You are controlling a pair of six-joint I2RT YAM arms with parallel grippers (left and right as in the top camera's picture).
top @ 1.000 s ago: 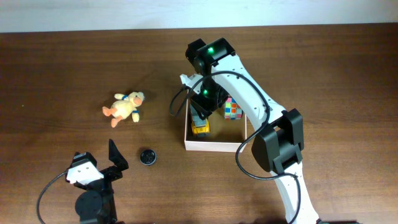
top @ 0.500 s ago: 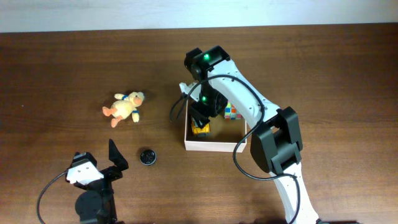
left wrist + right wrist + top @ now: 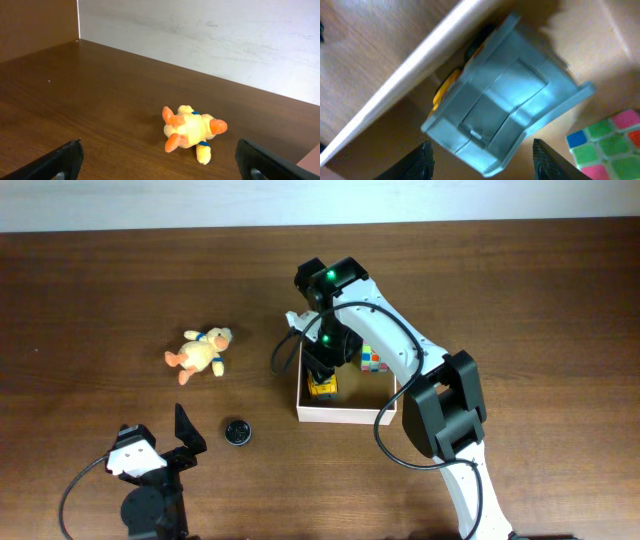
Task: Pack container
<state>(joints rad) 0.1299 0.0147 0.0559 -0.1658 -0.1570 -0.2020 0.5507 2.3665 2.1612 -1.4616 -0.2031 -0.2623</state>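
The container (image 3: 340, 417) is a shallow white box with a tan inside, right of the table's middle. In it lie a toy truck (image 3: 322, 387) with a yellow cab and grey-blue bed (image 3: 505, 95) and a colour cube (image 3: 374, 361). My right gripper (image 3: 325, 368) hangs inside the box just over the truck. It is open, with a gap on each side between the fingers (image 3: 422, 162) and the truck's bed. My left gripper (image 3: 162, 165) stands open and empty at the front left, facing a yellow-orange plush duck (image 3: 192, 131) that lies on the table (image 3: 200, 352).
A small black round object (image 3: 236, 431) lies on the wood between the left gripper (image 3: 158, 435) and the box. The box's white wall (image 3: 420, 60) runs close beside the truck, and the colour cube (image 3: 605, 145) sits to the truck's other side.
The right gripper has come down a little into the box and its jaws have opened wider over the truck. The left arm is still.
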